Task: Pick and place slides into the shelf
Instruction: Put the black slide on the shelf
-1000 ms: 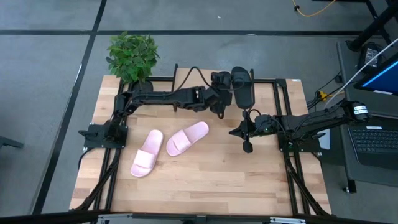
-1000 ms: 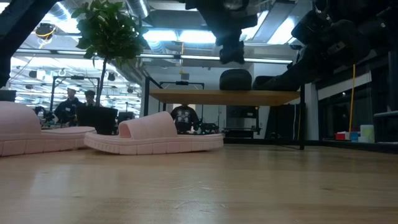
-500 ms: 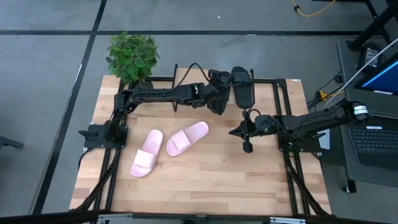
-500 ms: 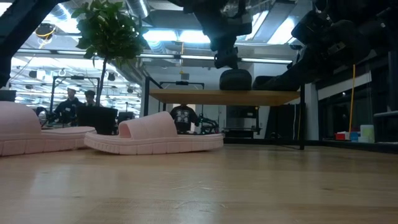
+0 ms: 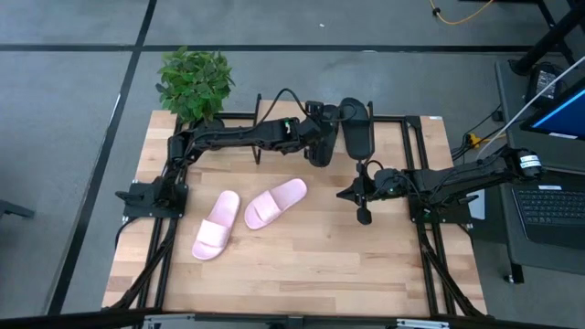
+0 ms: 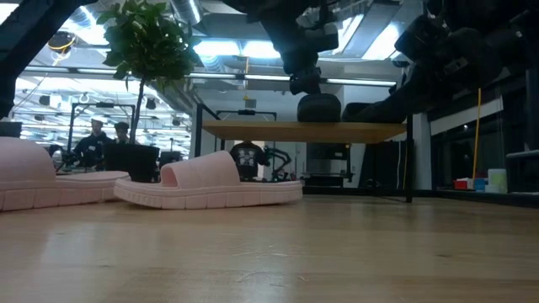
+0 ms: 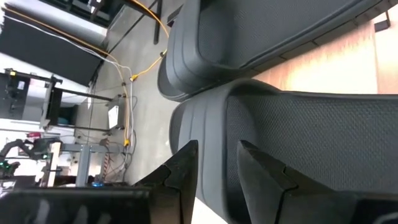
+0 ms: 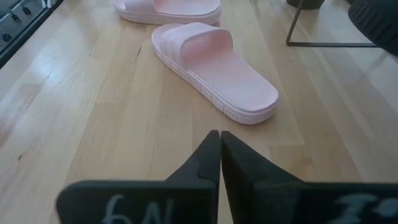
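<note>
Two black slides (image 7: 311, 137) (image 7: 249, 31) lie side by side on the shelf (image 5: 388, 137) at the table's far middle; the low view shows one (image 6: 320, 108) resting on the plank (image 6: 253, 131). My left gripper (image 5: 333, 128) (image 6: 305, 82) hovers open just above and left of them, its fingers (image 7: 261, 174) astride the nearer slide's rim without touching it. Two pink slides (image 5: 275, 203) (image 5: 216, 225) lie sole-down on the tabletop at mid-left. My right gripper (image 8: 219, 143) (image 5: 342, 193) is shut, hanging over the table right of the pink slides.
A potted plant (image 5: 194, 82) stands at the far left corner. The shelf's thin black legs (image 6: 409, 164) reach down to the table. A laptop (image 5: 553, 206) sits beyond the right edge. People stand in the room behind. Bare tabletop (image 5: 302, 265) spans the near half.
My left gripper has barely moved. The black slide on the shelf has stayed where it was.
</note>
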Tool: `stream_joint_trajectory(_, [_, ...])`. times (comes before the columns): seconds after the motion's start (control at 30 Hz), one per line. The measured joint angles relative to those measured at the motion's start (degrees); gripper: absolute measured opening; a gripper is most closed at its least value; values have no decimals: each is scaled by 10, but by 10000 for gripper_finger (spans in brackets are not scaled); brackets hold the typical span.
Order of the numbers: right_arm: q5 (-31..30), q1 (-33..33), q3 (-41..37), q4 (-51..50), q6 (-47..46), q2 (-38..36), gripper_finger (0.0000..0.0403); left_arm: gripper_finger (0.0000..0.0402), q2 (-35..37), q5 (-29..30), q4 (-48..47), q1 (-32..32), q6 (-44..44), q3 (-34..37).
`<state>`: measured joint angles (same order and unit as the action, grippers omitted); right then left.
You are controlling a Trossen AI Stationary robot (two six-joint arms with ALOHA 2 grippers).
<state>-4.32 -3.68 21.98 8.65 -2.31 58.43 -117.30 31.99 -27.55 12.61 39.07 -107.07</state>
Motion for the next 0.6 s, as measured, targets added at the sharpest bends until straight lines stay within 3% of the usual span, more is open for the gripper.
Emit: stream_joint_trajectory(0.6, [0, 0, 0, 0, -2, 0, 16, 104, -10, -17, -5, 15, 0, 1])
